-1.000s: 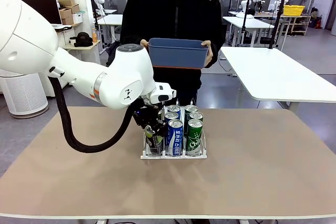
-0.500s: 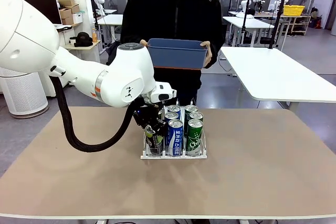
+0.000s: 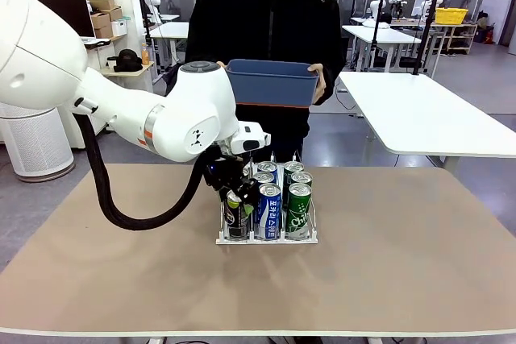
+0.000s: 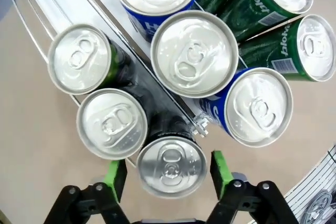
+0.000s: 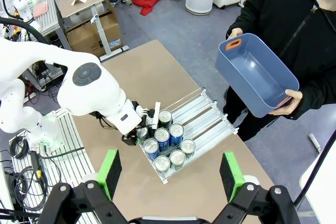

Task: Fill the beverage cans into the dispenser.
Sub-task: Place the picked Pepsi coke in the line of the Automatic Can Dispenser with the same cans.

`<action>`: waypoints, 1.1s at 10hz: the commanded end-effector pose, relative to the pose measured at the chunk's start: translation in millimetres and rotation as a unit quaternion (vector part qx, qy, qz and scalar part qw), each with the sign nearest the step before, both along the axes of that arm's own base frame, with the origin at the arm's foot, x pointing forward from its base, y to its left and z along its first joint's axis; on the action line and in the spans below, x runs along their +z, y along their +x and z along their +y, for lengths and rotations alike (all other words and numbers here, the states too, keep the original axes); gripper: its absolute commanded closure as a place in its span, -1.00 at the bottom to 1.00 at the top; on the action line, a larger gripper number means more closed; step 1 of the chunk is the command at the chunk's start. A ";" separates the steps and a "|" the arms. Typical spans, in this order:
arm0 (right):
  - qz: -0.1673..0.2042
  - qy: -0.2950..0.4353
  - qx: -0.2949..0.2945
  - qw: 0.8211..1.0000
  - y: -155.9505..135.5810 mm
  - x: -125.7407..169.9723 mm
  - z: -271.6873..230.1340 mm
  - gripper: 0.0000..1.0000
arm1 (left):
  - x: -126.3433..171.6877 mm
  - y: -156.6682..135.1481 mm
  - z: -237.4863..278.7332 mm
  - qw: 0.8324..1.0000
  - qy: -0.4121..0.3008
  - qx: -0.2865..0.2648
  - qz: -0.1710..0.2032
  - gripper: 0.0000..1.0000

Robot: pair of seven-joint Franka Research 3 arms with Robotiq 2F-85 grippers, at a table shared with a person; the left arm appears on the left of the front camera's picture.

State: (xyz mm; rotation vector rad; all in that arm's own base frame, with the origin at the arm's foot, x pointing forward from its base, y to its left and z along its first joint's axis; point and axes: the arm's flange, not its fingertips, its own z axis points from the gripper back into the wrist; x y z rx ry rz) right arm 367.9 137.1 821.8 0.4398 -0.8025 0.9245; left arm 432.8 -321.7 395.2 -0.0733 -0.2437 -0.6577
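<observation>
The dispenser (image 3: 266,238) stands mid-table with cans in all three lanes: dark ones on the left, blue (image 3: 268,210) in the middle, green (image 3: 299,209) on the right. My left gripper (image 3: 235,196) hovers over the front dark can (image 3: 235,221). In the left wrist view its green pads (image 4: 116,177) stand open on either side of that can's silver top (image 4: 172,166), with a small gap on each side. Two more dark cans (image 4: 112,123) sit behind it in the same lane of the dispenser (image 4: 58,1). My right gripper (image 5: 170,182) hangs open high up, off to the side of the dispenser (image 5: 207,111).
A person stands at the far side holding a blue bin (image 3: 272,82) with both hands; the bin (image 5: 257,74) looks empty from above. The brown table (image 3: 403,263) has free room to the right and left of the rack.
My left gripper has opened and let go of the front dark can, which now stands in the left lane. The wrist has lifted slightly.
</observation>
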 end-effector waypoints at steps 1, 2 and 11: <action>0.001 0.000 0.000 1.000 -0.8 -1.6 -0.3 -1.00 | 12.0 -5.8 1.2 1.000 0.019 0.017 -0.013 -1.00; 0.001 0.000 0.000 1.000 -0.8 -1.6 -0.3 -1.00 | 16.7 -9.0 1.2 1.000 0.020 0.012 -0.017 -1.00; 0.001 0.000 0.000 1.000 -0.8 -1.6 -0.3 -1.00 | 38.7 -41.3 -11.9 0.998 -0.007 0.001 -0.064 -1.00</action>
